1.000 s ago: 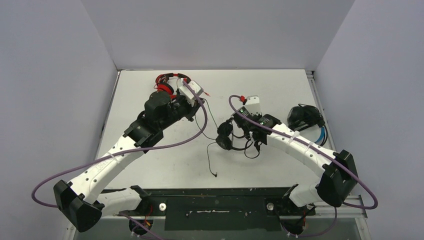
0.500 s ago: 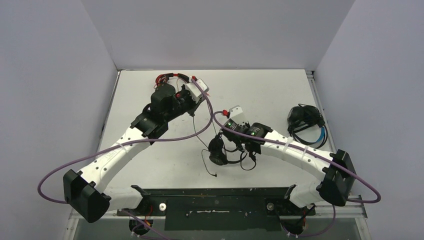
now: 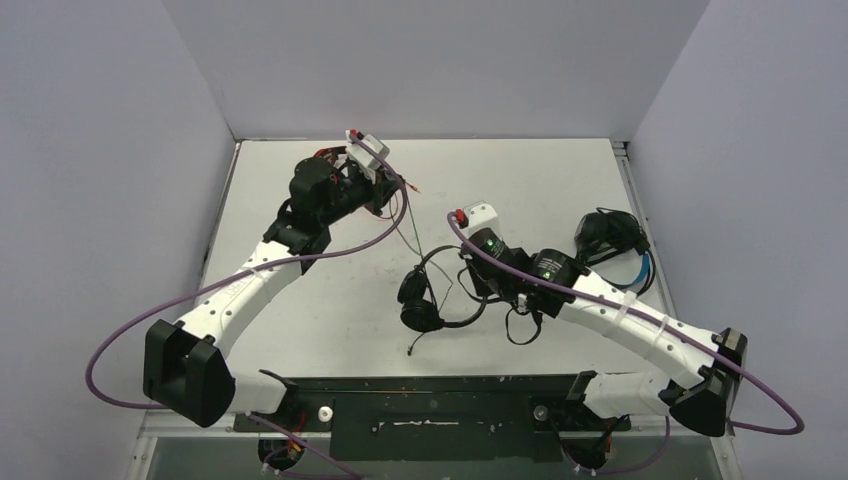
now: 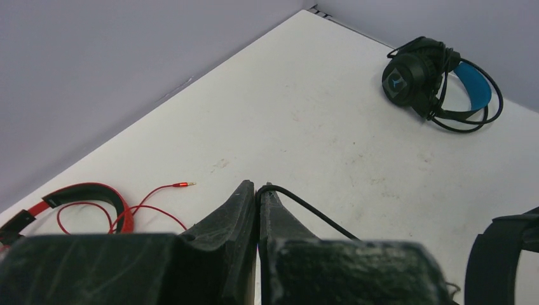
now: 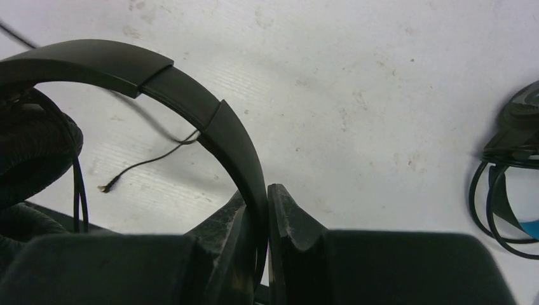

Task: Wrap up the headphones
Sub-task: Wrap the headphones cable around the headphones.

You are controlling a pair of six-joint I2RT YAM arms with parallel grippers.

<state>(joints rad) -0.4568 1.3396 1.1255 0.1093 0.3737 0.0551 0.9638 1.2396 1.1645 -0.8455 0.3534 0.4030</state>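
My left gripper (image 4: 257,188) is shut on the thin black cable (image 4: 308,208) of the all-black headphones, held above the table at the far left (image 3: 392,203). My right gripper (image 5: 265,192) is shut on the black headband (image 5: 210,117), and holds the headphones (image 3: 420,300) at mid-table. Both ear cups hang at the left. The cable's plug (image 5: 103,188) lies loose on the table. The red headphones (image 4: 79,192) with their red cord lie under my left arm. The blue-banded headphones (image 3: 612,240) lie at the far right.
The red cord's plug (image 4: 182,184) lies just beyond my left fingertips. The blue-banded headphones also show in the left wrist view (image 4: 435,79) and at the right edge of the right wrist view (image 5: 508,184). Grey walls close the table's far and side edges.
My right gripper has carried the black headphones nearer and to the left. My left gripper has drawn the black cable toward the far left corner, stretching it out.
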